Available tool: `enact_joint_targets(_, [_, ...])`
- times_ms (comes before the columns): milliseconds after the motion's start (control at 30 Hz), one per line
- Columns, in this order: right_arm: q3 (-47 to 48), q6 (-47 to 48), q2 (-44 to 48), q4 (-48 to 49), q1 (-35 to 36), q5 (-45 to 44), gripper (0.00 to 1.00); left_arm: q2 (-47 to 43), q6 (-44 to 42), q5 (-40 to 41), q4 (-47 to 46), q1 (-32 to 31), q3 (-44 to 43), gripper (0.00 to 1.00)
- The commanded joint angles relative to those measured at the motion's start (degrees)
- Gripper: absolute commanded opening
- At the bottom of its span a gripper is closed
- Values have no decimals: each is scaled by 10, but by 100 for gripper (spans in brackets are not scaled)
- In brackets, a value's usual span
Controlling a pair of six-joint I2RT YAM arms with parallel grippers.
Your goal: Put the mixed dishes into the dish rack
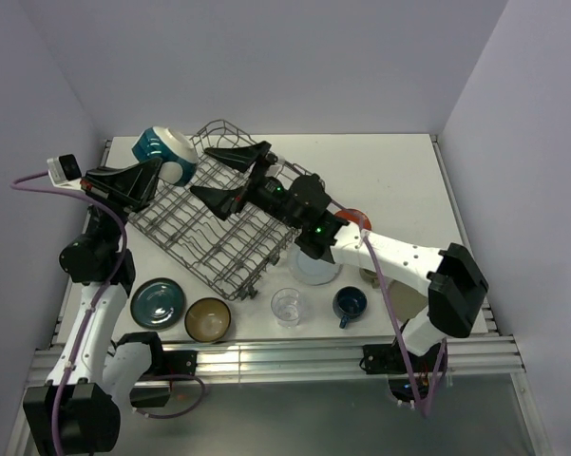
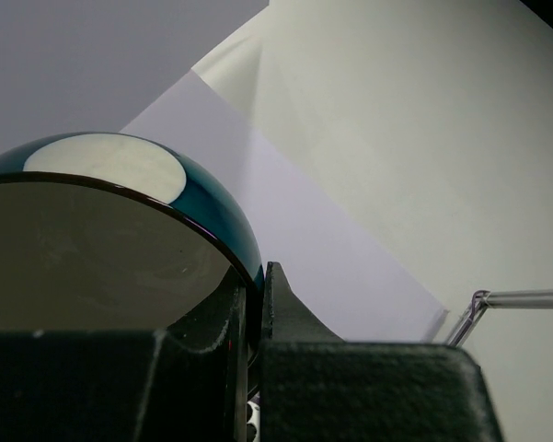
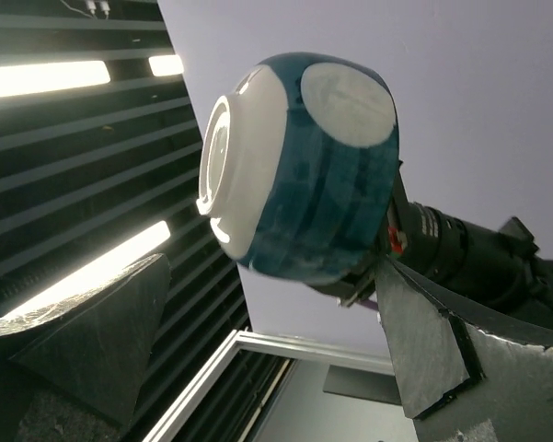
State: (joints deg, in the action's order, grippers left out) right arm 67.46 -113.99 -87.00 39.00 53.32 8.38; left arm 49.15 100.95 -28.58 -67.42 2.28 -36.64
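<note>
Left end effector [image 1: 155, 169]: jaws nearly closed, pinching the rim of a teal-and-white bowl [image 1: 164, 145]. The left wrist view shows one finger inside the rim and one outside. The bowl is held tipped on its side in the air, off the tabletop [image 1: 390, 171], just beside the far left corner of the dish rack [image 1: 218, 233]. On the tabletop at near left are a teal plate [image 1: 158, 302], lying flat, and just right of it a gold-brown bowl [image 1: 207, 319], upright. Both sit near the rack's near corner but apart from it. The rack itself lies diagonally across the left half of the tabletop. Right end effector [image 1: 199, 171]: jaws spread wide, gripping nothing, reaching over the rack with its fingers pointed at the held bowl. From its own wrist view the bowl sits ahead of the two fingers, but contact cannot be confirmed from these angles. Right of the rack are a clear glass [image 1: 287, 306], a pale plate [image 1: 314, 268] partly under the right arm, a blue cup [image 1: 350, 304], a beige plate and a red-orange plate [image 1: 359, 218], mostly hidden by the arm. Count: bowls 2, plates 4, glass 1, cup 1, rack 1.
</note>
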Motion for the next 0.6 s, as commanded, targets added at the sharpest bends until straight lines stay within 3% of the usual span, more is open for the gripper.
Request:
enact_joint_targets(0, [57,-290,-21,63,11,-26,100,2,16,17,-189,-4,-4,0])
enact_joint_targets(567, [95,-338,-52,93,32,-42,100,83,79,-28,-351,-5,-37,0])
